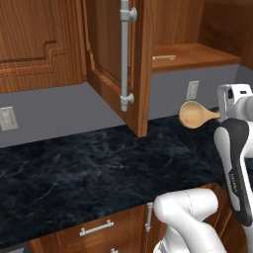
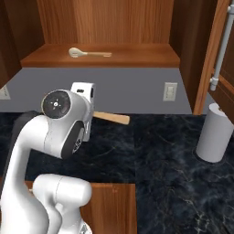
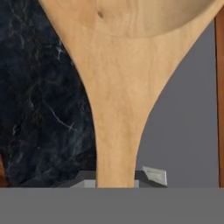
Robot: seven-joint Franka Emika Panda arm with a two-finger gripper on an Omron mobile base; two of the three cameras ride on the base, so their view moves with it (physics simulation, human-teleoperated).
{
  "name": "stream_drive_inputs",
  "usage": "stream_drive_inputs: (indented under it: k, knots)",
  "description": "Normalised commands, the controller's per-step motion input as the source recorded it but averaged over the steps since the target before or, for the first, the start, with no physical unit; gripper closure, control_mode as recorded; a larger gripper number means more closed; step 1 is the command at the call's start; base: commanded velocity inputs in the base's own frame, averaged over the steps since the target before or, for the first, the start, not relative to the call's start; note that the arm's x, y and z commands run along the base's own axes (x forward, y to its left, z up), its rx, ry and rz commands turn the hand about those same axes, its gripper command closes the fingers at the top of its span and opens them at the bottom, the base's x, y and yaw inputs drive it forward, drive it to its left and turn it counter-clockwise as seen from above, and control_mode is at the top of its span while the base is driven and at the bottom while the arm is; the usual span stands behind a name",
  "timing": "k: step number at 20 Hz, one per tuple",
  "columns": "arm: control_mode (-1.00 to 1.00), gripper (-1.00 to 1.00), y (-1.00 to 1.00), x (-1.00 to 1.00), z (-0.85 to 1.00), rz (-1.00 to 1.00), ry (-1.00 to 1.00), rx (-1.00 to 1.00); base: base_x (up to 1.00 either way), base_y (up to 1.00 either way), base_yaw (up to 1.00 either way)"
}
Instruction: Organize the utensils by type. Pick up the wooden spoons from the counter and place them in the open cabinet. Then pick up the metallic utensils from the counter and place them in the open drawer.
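Note:
My gripper is shut on the handle of a wooden spoon and holds it in the air above the dark counter, below the open cabinet. The spoon's bowl points left in the left base view. In the right base view its handle end sticks out to the right of the hand. The hand view has the spoon running up from between the fingertips. A second wooden spoon lies on the cabinet shelf. The metallic utensils are out of view.
The cabinet door stands open to the left of the shelf, with a long grey handle. A grey cylinder stands on the counter at the right. The drawers in view below the counter edge are shut.

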Motion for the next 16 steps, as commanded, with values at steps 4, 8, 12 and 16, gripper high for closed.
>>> stream_drive_inputs:
  k: [4,8,12,16]
  knots:
    - [-1.00,1.00,0.00,0.31,0.74,0.05,0.06,0.06,0.00,0.00,0.00]
    - [-1.00,1.00,-0.01,0.11,0.73,0.13,0.00,0.10,0.00,0.00,0.00]
    - [-1.00,1.00,0.02,0.26,0.58,0.07,0.00,0.05,0.00,0.00,0.00]
    - [-1.00,1.00,0.01,0.46,0.40,0.00,0.00,0.01,0.00,0.00,0.00]
